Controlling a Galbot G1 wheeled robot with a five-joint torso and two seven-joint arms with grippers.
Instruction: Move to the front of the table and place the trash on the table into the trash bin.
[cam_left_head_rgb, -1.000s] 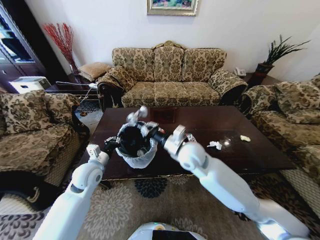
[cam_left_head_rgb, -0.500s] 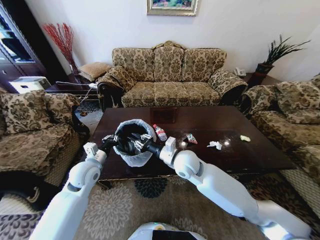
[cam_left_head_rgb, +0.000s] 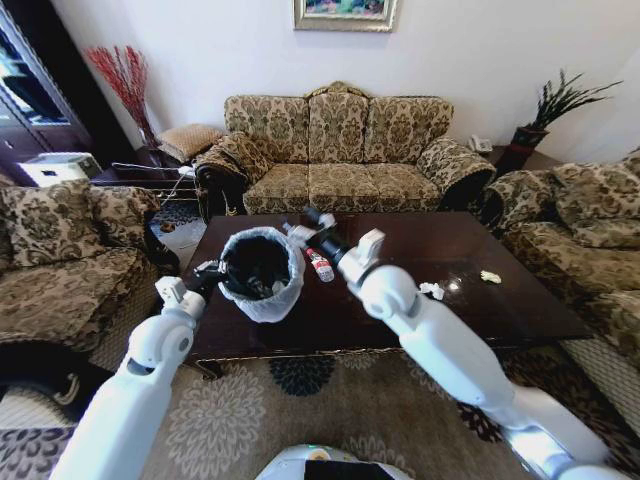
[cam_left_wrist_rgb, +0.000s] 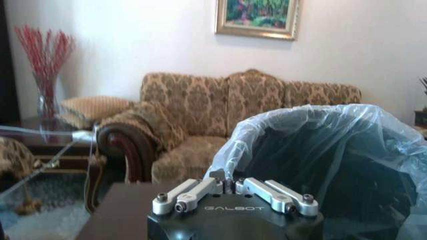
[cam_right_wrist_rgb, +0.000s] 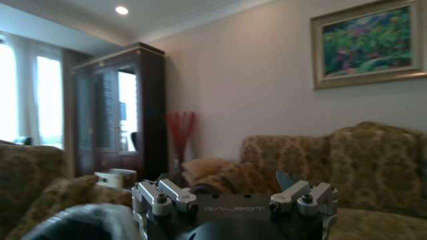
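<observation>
Left gripper jaws pinched shut on the trash bin rim liner, holding it tilted over the counter edge (presumably for drops). Right gripper beside the rim, jaws spread, empty. Bottle, paper wads remain on counter.

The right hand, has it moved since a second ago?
Yes. The right hand has left the trash bin mouth, now at the bin's far rim beside the bottle.

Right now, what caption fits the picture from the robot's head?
Left pincer holds the lined trash bin over the table; right pincer is raised above the red-capped bottle.
</observation>
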